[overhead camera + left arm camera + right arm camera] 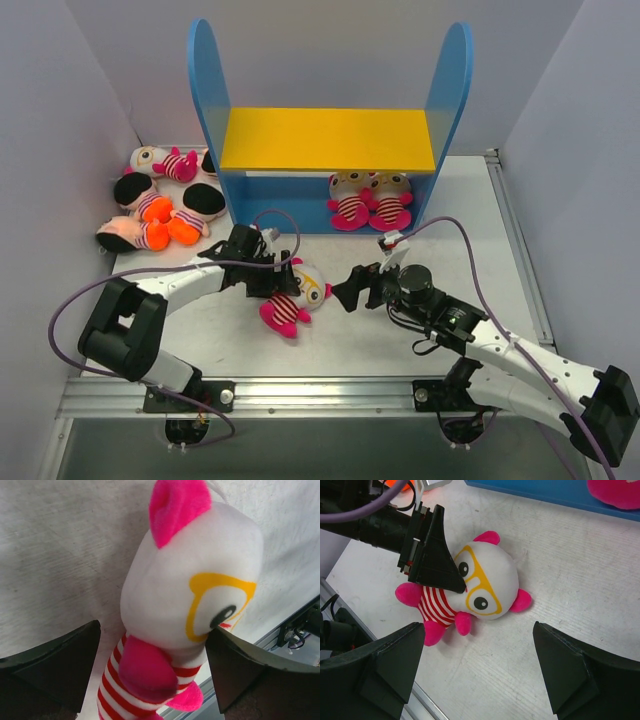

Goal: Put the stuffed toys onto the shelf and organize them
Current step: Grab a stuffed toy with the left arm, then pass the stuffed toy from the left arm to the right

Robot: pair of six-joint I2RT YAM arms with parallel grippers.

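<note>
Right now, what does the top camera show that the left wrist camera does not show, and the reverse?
Only the top camera: the shelf, two toys on its bottom level, a group of toys at the left, and the right gripper, open. Only the left wrist camera: up close, one finger touches the head of the striped toy beside the eye, while the other finger stands clear of it. Both: the striped toy lying on the table, with the open left gripper around it.
</note>
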